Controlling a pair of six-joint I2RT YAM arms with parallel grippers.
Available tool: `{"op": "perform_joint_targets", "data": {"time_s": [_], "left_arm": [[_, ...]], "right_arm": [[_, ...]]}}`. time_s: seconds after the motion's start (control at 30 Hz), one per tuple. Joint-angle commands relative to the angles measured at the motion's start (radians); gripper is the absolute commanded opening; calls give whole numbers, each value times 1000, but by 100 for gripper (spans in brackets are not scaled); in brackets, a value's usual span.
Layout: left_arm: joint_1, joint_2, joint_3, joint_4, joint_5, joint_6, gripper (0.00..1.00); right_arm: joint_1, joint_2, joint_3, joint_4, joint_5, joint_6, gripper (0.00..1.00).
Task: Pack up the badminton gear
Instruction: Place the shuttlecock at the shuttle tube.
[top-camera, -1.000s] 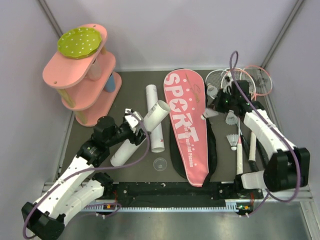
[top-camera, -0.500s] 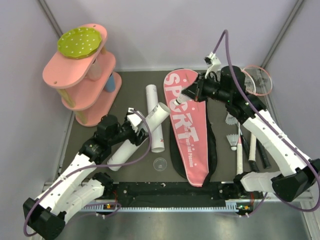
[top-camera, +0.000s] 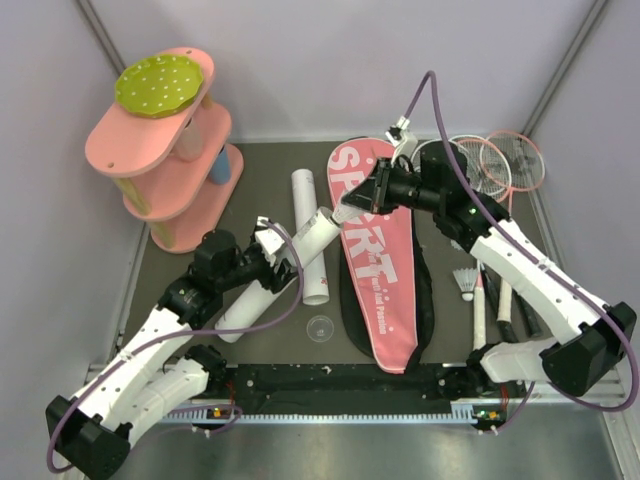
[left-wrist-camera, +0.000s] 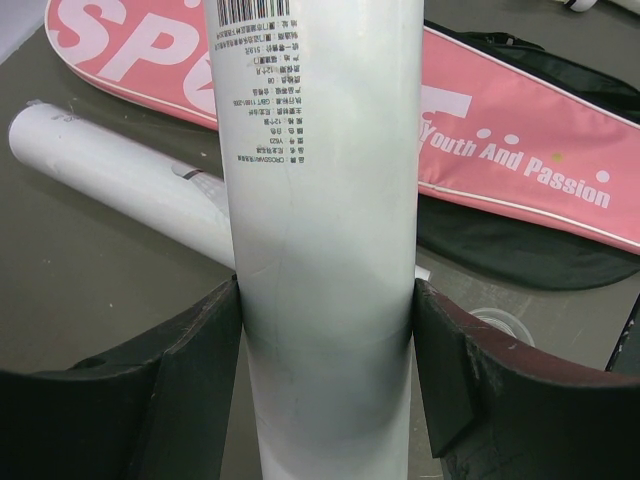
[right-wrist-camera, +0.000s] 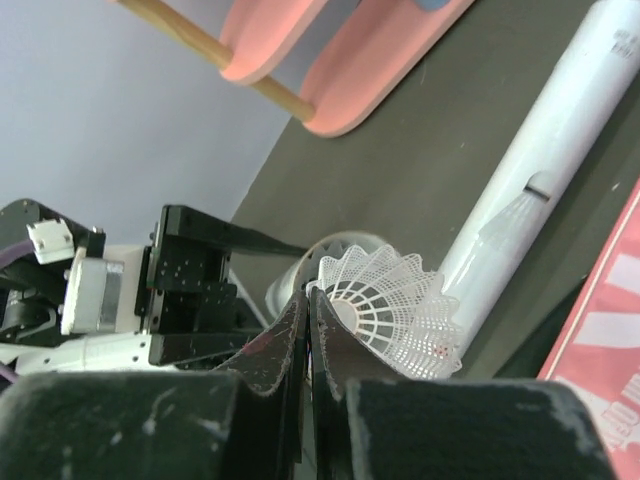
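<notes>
Loading step: your left gripper (left-wrist-camera: 325, 335) clamps the tube (top-camera: 303, 238), your right gripper (right-wrist-camera: 308, 318) pinches a shuttlecock (right-wrist-camera: 388, 306). Next, align it with the tube's far open mouth.

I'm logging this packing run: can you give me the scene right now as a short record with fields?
Left tool: clamped around white tube
Right tool: shut on held shuttlecock, close to that tube's open end
Second tube: lying on table, crossed by the held one
Bag: flat, pink SPORT side up
Rackets: far right, outside bag
Loose shuttlecock: on table, right of bag
</notes>
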Motion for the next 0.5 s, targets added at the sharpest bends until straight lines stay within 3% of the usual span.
{"op": "perform_joint_targets", "data": {"time_s": [0.0,0.4,0.47], "left_arm": [[-3,-31,28,59,34,13,0],[-5,-50,21,74,61,8,0],[-5,-54,21,76,62,10,0]], "right_arm": [[38,-20,-49,105,-71,83,0],[54,-1,-164,330,-251,251,0],[52,6,-176,359,-280,283,6]]}}
